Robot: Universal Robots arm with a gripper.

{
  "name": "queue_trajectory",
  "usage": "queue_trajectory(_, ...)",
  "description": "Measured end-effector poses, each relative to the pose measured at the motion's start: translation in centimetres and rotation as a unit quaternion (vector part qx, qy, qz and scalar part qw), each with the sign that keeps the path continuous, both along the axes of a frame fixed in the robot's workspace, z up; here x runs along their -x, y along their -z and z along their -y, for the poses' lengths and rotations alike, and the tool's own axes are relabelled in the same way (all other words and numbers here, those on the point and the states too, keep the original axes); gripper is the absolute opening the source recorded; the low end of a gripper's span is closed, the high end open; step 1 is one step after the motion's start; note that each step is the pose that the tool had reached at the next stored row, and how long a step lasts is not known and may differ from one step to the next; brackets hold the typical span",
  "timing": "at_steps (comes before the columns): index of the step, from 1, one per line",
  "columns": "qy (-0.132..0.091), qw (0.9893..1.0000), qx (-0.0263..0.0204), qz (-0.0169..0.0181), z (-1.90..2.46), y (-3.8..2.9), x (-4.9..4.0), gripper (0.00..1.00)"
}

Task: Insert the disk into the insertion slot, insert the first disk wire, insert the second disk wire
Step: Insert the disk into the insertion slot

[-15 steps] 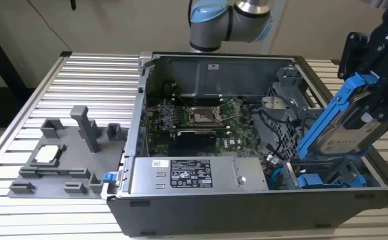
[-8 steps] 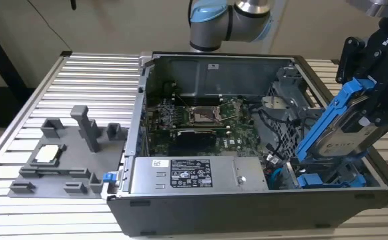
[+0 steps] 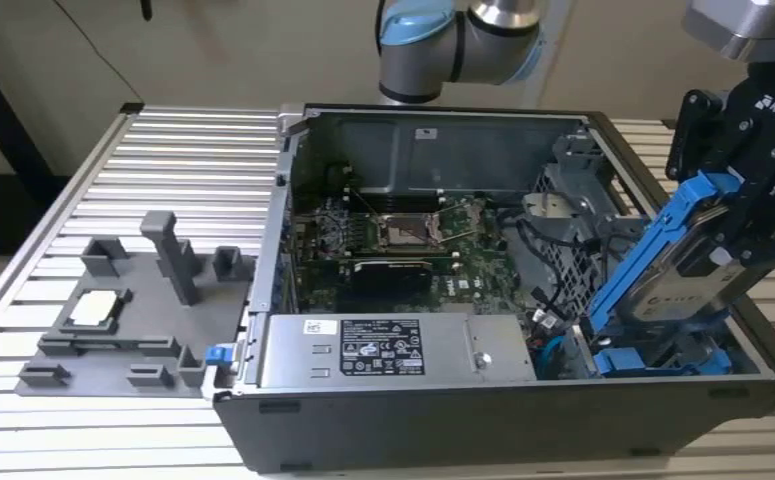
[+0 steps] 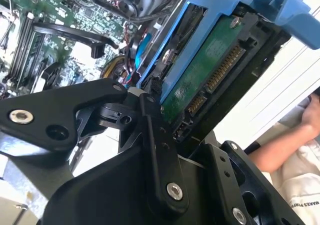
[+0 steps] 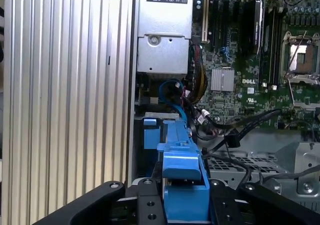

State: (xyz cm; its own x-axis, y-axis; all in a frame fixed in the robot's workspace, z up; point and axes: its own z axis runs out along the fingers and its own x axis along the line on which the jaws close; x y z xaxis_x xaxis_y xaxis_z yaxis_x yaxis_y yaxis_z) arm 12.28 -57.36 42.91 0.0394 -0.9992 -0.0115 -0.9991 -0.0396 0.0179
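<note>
Step 1 of 3 in hand: disk clamped in claw, tilted steeply, lower end at insertion slot on exterior view's right of computer case, not seated. Connector edge bare, no wire in. Seating likely calls for levelling disk square to slot.

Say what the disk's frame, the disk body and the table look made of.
The frame: bright blue, matte, moulded tabs, likely plastic. The disk body: silver-grey, dull sheen, probably metal. The table: ribbed pale silver slats, seemingly aluminium.
</note>
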Motion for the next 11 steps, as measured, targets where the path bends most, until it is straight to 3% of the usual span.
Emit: queue_trajectory(11,0.004,1.0,0.0,0.0,0.04,1.3,-0.23,0.33)
